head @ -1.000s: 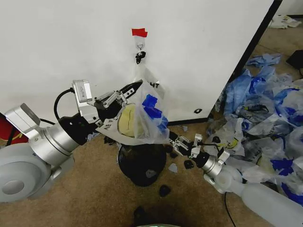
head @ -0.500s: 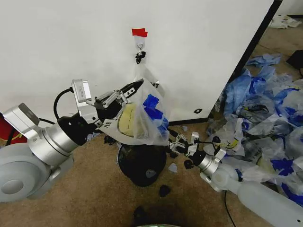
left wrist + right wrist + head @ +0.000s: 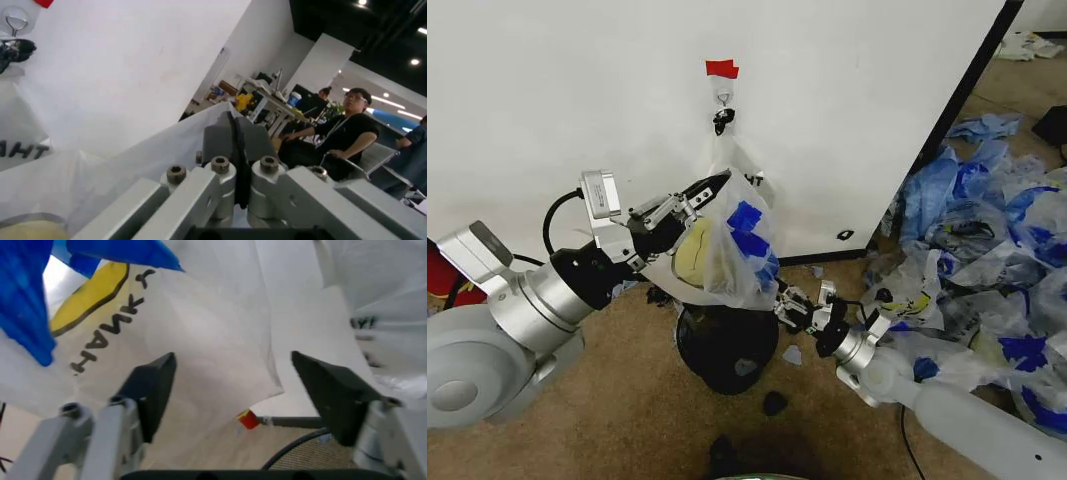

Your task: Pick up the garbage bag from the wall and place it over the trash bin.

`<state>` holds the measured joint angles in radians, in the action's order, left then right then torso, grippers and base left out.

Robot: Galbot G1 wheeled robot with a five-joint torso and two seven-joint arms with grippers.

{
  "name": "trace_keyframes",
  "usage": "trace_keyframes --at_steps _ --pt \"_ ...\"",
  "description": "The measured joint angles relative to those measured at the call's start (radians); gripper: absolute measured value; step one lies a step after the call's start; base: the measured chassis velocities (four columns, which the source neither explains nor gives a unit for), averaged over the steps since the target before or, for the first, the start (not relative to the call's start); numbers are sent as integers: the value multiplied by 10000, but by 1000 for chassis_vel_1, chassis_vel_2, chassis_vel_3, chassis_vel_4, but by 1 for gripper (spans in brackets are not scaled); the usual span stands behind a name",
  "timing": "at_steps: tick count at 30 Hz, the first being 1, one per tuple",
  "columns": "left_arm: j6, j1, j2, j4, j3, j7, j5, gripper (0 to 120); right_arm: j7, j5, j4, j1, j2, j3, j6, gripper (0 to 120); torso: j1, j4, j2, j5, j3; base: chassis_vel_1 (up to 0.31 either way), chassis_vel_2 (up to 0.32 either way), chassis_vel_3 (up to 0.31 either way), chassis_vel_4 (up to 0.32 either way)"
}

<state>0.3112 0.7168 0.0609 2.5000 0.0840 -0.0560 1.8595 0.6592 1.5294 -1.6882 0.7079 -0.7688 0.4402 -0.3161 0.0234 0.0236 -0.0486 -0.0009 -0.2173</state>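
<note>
The garbage bag (image 3: 727, 240), thin white plastic with a yellow face and blue patches, hangs from the metal hook (image 3: 723, 97) on the white wall (image 3: 577, 90), under a piece of red tape. My left gripper (image 3: 712, 187) is shut on the bag's upper left edge; the left wrist view shows the film (image 3: 100, 170) pinched between its fingers (image 3: 220, 145). My right gripper (image 3: 785, 305) stands open at the bag's lower right corner. In the right wrist view the bag (image 3: 200, 330) hangs between its spread fingers (image 3: 153, 387). The black trash bin (image 3: 727, 345) stands right under the bag.
A heap of blue and white plastic bags (image 3: 987, 240) covers the floor to the right. Black scraps (image 3: 774, 403) lie on the carpet around the bin. The wall's black edge trim (image 3: 957, 100) runs down at the right. A red object (image 3: 437, 275) sits at the far left.
My right gripper has moved left and up to the bag's lower right corner. The left gripper has kept its hold, almost still.
</note>
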Motion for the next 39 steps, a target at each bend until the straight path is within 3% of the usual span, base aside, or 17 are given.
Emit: trace_keyframes --at_steps 17,27,39 --pt "-12 117 83 0 -31 230 -87 0 242 177 -87 -145 166 -137 -56 1 0 0 0 -1 0 0 0 0 0" --pt "7 152 143 0 -50 293 -219 0 615 55 -184 203 586 -681 -98 0 0 0 0 0 0 0 0 0 0" --pt "64 334 433 -1 -245 470 -905 0 51 -2165 120 629 1911 -1705 -634 0 0 -1 0 0 0 0 0 0 0"
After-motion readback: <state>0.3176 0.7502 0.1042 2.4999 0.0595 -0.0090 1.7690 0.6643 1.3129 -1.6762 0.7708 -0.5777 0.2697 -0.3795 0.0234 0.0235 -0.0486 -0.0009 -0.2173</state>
